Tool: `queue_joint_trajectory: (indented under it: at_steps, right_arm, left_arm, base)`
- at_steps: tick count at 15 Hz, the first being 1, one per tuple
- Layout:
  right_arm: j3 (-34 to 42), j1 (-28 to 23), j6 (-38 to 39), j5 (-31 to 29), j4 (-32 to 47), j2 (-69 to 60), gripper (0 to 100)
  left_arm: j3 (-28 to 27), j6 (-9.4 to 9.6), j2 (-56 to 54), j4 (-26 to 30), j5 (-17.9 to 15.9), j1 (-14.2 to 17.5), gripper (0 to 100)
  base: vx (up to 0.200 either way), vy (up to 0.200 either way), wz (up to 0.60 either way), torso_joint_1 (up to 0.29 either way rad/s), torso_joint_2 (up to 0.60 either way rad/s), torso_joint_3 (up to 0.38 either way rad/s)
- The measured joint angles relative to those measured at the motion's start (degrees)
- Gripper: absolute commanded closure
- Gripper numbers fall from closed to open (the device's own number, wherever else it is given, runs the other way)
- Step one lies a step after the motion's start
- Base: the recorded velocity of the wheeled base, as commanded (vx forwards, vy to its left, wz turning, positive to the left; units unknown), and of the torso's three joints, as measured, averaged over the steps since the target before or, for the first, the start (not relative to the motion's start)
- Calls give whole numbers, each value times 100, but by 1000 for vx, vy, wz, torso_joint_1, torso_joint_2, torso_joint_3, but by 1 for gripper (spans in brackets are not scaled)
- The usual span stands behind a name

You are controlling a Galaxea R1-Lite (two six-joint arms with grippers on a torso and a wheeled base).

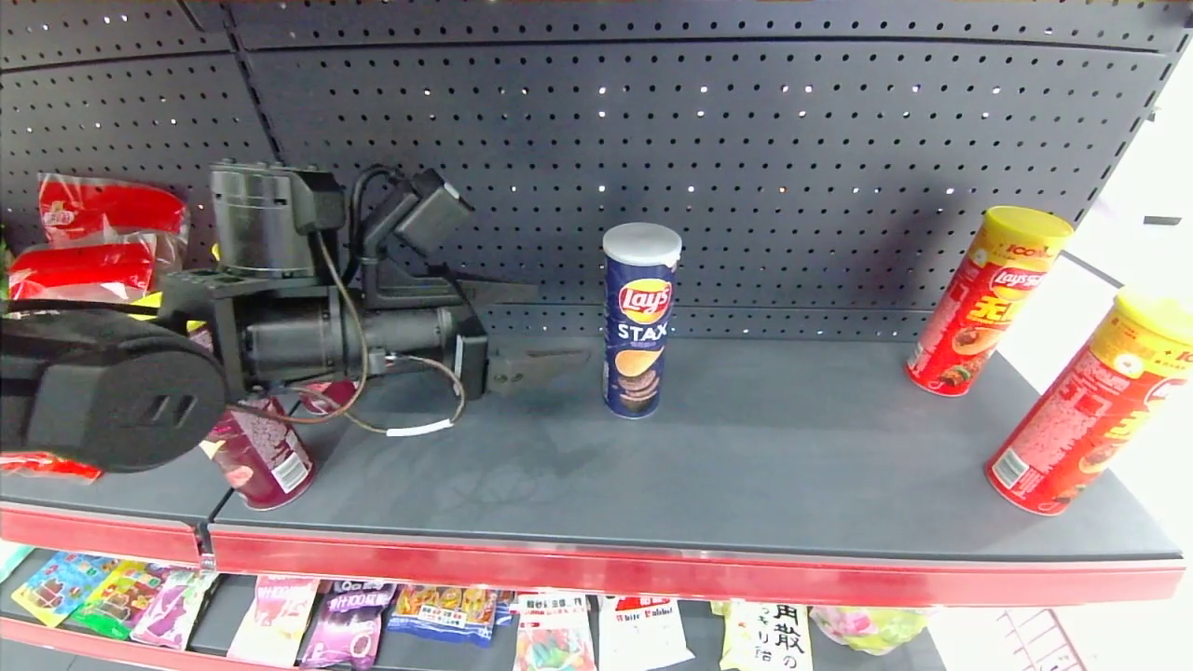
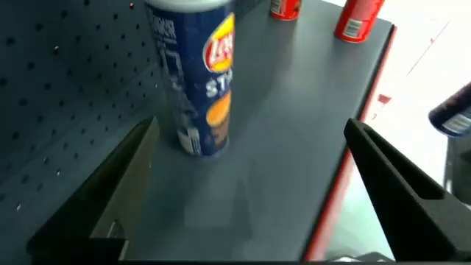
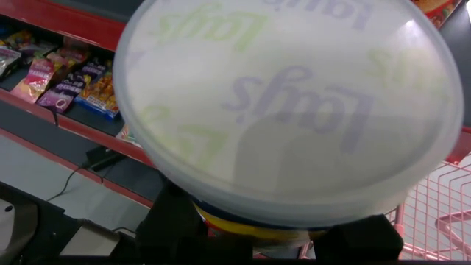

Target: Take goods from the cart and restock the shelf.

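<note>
The blue can [image 1: 639, 321] stands upright near the middle of the shelf [image 1: 746, 466], close to the pegboard [image 1: 746, 140] at the back, its pale lid on top. Nothing touches it. The left gripper [image 1: 559, 326] lies level just above the shelf on the can's left, pointing at it. Its fingers are spread wide with nothing between them and the tips stop just short of the can. In the left wrist view the same can [image 2: 202, 81] stands ahead of the open gripper [image 2: 250, 125], nearer the finger on the pegboard side. The right gripper [image 3: 268, 235] holds a yellow-rimmed can [image 3: 294, 110], with a dark finger on each side of its body below the clear lid. A red wire cart [image 3: 434, 213] shows behind it. Two red cans with yellow lids stand well off to the right on the shelf, one [image 1: 988, 298] farther back, the other [image 1: 1090, 401] near the front edge. A purple can [image 1: 266, 457] stands at the front left, partly hidden behind the left arm. Red bags [image 1: 93, 233] sit at the far left against the pegboard. Coloured snack packets [image 1: 438, 615] line the lower shelf.
</note>
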Motion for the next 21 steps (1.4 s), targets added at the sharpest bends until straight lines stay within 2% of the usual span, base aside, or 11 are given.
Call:
queue_joint_trajectory:
  at_steps: [5, 8, 14, 21]
  right_arm:
    - [0, 2, 7, -2, 0, 0, 100]
    - [0, 2, 18, -5, 0, 0, 100]
    - [0, 0, 49, -33, 0, -6, 100]
    - [-2, 2, 52, -35, 2, -11, 100]
  left_arm:
    - [-1096, -7, 920, 0, 24, -66, 0]
    - [-1458, -22, 1273, 9, 26, -138, 0]
    - [-1607, -30, 1508, 5, 102, -311, 0]
    - [-1647, -33, 1526, 9, 123, -308, 0]
  base:
    - [0, 0, 0, 0, 0, 0]
    - [0, 0, 0, 0, 0, 0]
    - [0, 0, 0, 0, 0, 0]
    - [0, 0, 0, 0, 0, 0]
